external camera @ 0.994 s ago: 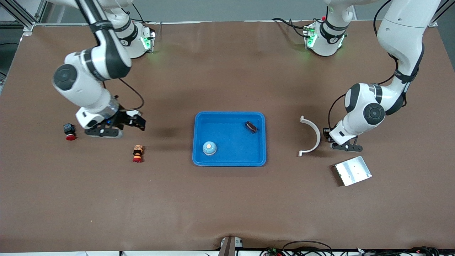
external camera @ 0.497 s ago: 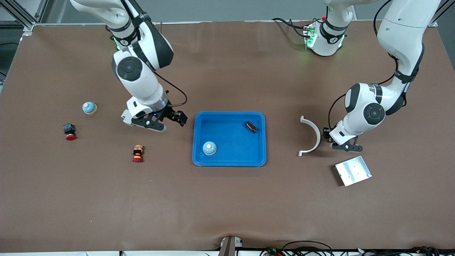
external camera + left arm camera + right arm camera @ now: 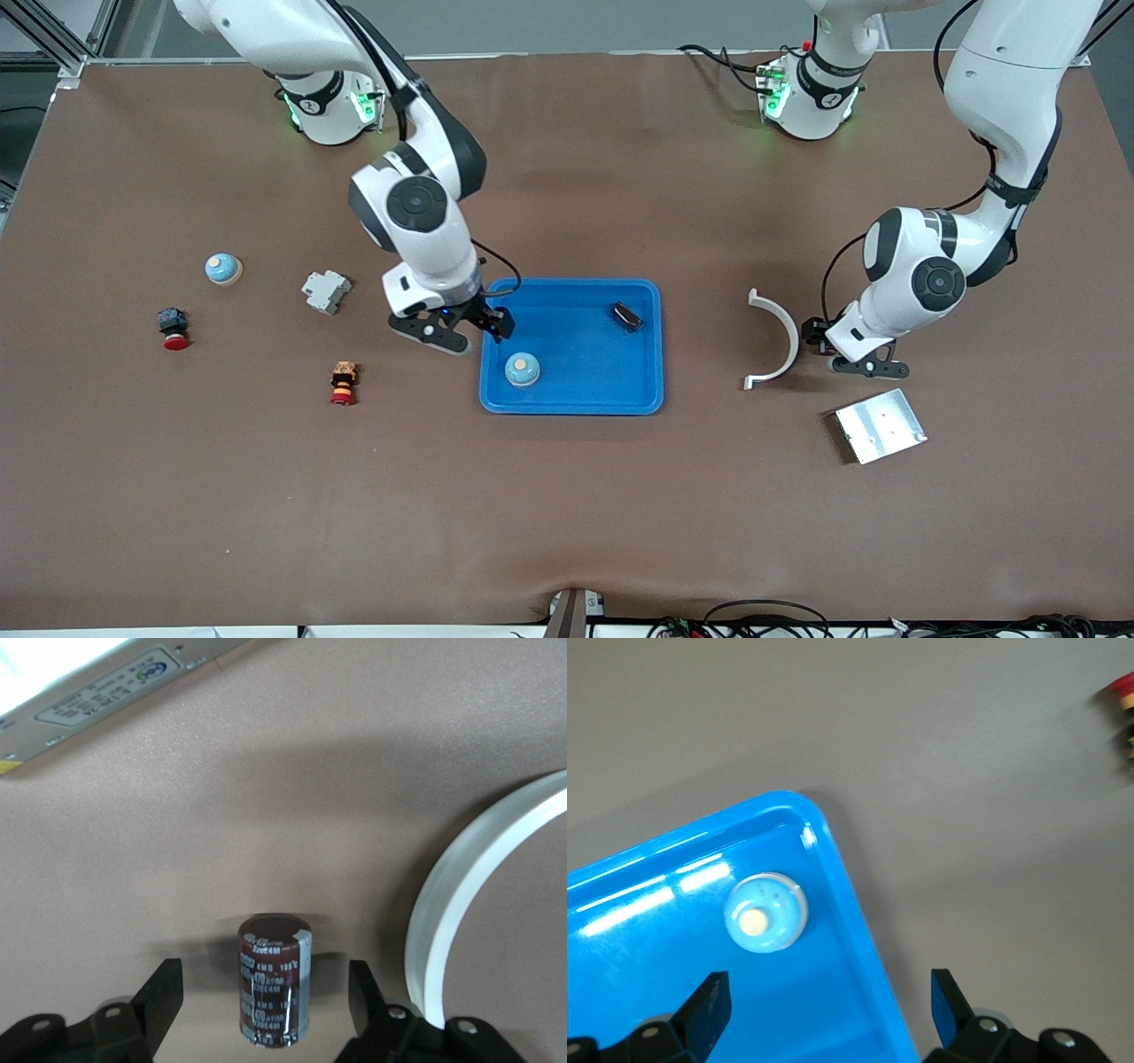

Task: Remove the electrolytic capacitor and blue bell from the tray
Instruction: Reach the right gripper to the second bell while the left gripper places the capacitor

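A dark brown capacitor (image 3: 273,979) lies on its side on the table between the fingers of my left gripper (image 3: 266,992), which is open with a gap on each side. In the front view that gripper (image 3: 842,353) sits low beside a white curved piece and hides the capacitor. A light blue bell (image 3: 522,369) rests in the blue tray (image 3: 574,403), near the corner closest to the front camera at the right arm's end. My right gripper (image 3: 469,332) hangs open over that end's tray rim, with the bell (image 3: 765,912) just ahead of its fingers. A second dark capacitor (image 3: 627,315) lies in the tray.
The white curved piece (image 3: 762,303) and a silver plate (image 3: 880,425) lie by the left gripper. Toward the right arm's end of the table are another blue bell (image 3: 222,268), a grey block (image 3: 325,291) and two red-capped buttons (image 3: 173,328) (image 3: 343,383).
My right arm swung from its end of the table to the tray's rim, uncovering the second bell and the grey block. My left arm barely shifted.
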Motion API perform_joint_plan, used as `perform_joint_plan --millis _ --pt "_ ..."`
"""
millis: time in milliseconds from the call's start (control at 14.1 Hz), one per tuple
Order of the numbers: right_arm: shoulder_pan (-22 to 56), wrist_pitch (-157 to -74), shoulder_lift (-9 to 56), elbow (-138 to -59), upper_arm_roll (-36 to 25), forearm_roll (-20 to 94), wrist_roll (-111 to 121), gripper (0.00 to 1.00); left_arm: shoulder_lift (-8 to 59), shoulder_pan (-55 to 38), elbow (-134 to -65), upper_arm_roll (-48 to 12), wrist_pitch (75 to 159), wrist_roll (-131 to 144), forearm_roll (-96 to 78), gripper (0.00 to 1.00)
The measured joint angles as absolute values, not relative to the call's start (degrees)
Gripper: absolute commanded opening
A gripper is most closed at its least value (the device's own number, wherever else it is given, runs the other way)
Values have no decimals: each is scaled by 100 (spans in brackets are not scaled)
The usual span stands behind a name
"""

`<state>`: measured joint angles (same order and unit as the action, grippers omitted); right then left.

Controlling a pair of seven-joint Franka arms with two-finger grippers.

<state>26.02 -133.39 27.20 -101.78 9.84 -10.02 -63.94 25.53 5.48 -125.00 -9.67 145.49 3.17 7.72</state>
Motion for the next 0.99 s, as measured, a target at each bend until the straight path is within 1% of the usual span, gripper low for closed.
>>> perform_joint_plan --millis 142,284,639,994 --pt "2707 -13353 3097 -9799 976 -1040 -6638 100 2552 548 -12499 -967 14557 317 772 100" --pt "2776 -13361 3316 -9580 972 -1043 -6776 100 2552 549 -12497 -967 14562 317 772 100" --pt "2807 -13446 3381 -9504 943 -1051 -6850 100 2494 549 -12471 -972 14500 317 772 100" --pt "2841 -13641 3666 -9504 908 -1487 -7117 100 2224 551 -12202 -1079 13650 339 601 100"
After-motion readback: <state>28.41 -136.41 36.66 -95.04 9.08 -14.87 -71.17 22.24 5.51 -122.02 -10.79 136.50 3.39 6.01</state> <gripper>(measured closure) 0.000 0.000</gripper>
